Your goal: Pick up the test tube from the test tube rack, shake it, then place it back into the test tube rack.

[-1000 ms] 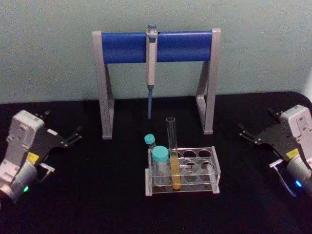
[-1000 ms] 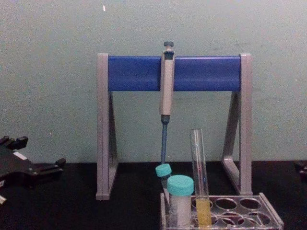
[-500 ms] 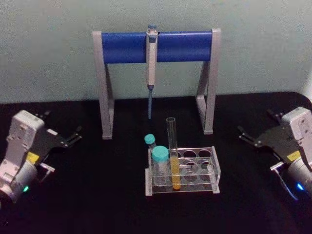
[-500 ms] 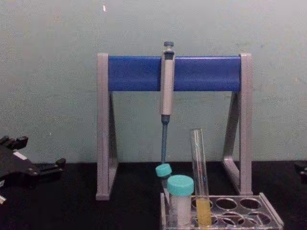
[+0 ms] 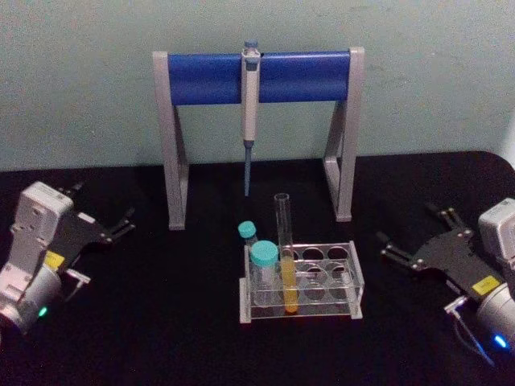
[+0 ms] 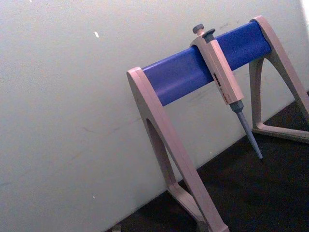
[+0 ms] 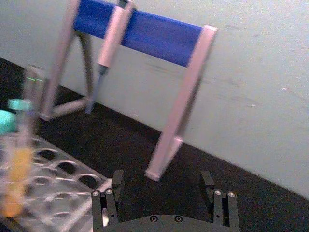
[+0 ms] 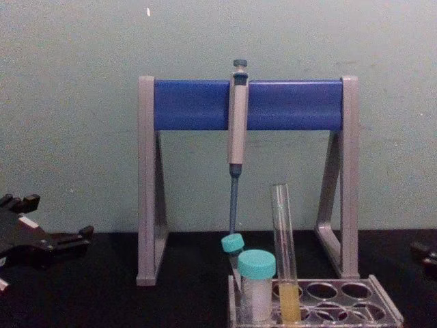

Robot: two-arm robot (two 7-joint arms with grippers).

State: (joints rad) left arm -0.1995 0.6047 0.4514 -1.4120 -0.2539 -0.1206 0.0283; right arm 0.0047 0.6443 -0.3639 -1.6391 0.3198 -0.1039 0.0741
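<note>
- Reaching in from the robot's right, the right hand (image 5: 406,233) has slid across the black counter (image 5: 161,330) toward the rack since a second ago. It is near the rack now but apart from it, with its two black fingers spread open and nothing between them.
- That move reads as the start of the pick-up. The tube has not been grasped, so lifting, shaking and returning it all lie ahead.
- The tall, thin, clear glass test tube (image 5: 285,253) stands in a front hole of the low clear plastic test tube rack (image 5: 356,281), toward the rack's left end.
- The tube's long axis is close to vertical. Its open, uncapped mouth points up and yellow liquid sits in its lower part. In the chest view its top seems to lean slightly to the robot's left.
- A shorter white tube with a teal cap (image 5: 264,261) stands just beside it on the left.
- The left hand (image 5: 103,203) sits far to the left on the counter, unmoved, fingers open and empty.
- Behind the rack stands a grey-and-blue pipette stand (image 5: 201,78).
</note>
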